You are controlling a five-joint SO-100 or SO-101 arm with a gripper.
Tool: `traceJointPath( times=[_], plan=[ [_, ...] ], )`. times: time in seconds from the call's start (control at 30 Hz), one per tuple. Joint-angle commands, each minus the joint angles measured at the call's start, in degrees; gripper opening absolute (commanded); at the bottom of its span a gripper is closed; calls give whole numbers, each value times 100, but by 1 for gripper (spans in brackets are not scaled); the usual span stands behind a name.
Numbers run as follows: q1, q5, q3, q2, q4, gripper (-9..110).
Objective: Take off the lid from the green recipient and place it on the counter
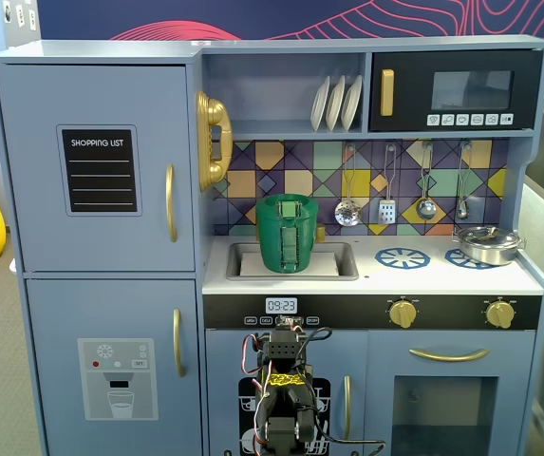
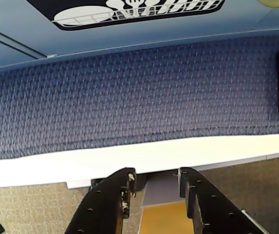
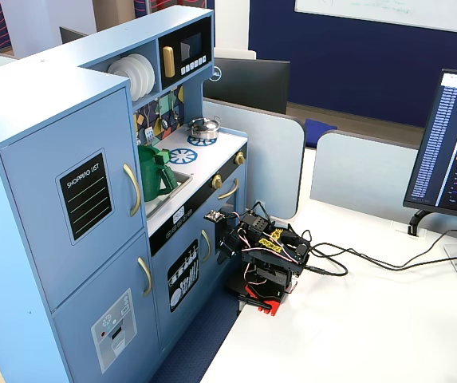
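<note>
Pincer (image 2: 155,183) hangs low in front of the toy kitchen, jaws parted with nothing between them; the wrist view shows only blue carpet, a white board edge and the base of the cabinet, so I am pointed at the floor, not at my target. My arm sits folded on the white tabletop (image 3: 388,319), just beside the cabinet front, probably a rest pose.

Green recipient (image 1: 288,234) stands upright in the sink basin (image 1: 333,261), at the left end of the counter (image 1: 442,275) in a fixed view. It rises well above the basin rim, which should leave its top reachable from above and in front. The lid (image 1: 288,199) appears seated flat on its mouth; the central knob is small, but I can make it out in the front fixed view. In the other fixed view the recipient (image 3: 155,175) is half hidden by the fridge column.

Silver pot (image 1: 488,244) sits on the right-hand burner ring. The left burner ring (image 1: 403,257) is bare, with open worktop around it, and I judge that the likeliest spot to set the lid down.

Task not yet begun. Next I must rise well clear of the counter's front edge and come down over the lid; snagging that edge on the way up is the risk.
</note>
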Motion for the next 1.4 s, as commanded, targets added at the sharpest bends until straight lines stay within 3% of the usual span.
traceJointPath(
  times=[0.0,0.57,0.67,0.93,1.03,1.37],
  plan=[
    [492,202,88,-35,1002,0],
    [387,343,88,-26,844,1],
    [598,264,79,-35,79,1],
    [729,44,-334,-123,-3920,0],
    [475,-290,-1195,-703,-4192,1],
    [167,-633,-4412,-2874,-4746,22]
  ],
)
